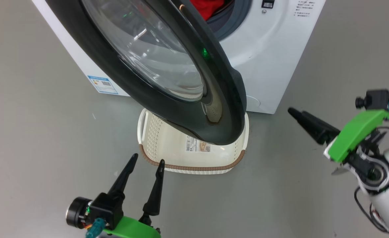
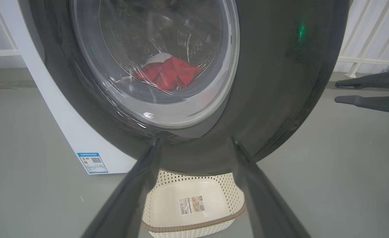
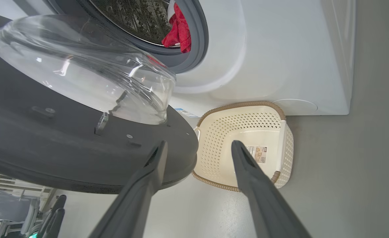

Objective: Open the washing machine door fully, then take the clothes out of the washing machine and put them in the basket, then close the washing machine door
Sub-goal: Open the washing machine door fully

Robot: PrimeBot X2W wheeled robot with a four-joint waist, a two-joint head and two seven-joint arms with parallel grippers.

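The door (image 1: 161,59) stands swung out beyond the left end effector (image 1: 148,158), glass bulging back toward the washer (image 1: 274,59). Under its rim the basket (image 1: 194,167) lies lengthwise along the washer's front. Clothes (image 1: 207,6) sit in the drum. The right end effector (image 1: 295,112) is spread, empty, like the left.

washing machine door (image 1: 154,66): black rim, bulging clear glass, swung partly open toward the near side, overhanging the basket (image 1: 194,168). basket: cream, perforated, brown rim, upright on the floor (image 1: 32,132) right in front of the white washing machine (image 1: 267,66). red clothes (image 1: 207,8) sit in the drum (image 3: 135,16), at the opening's edge.
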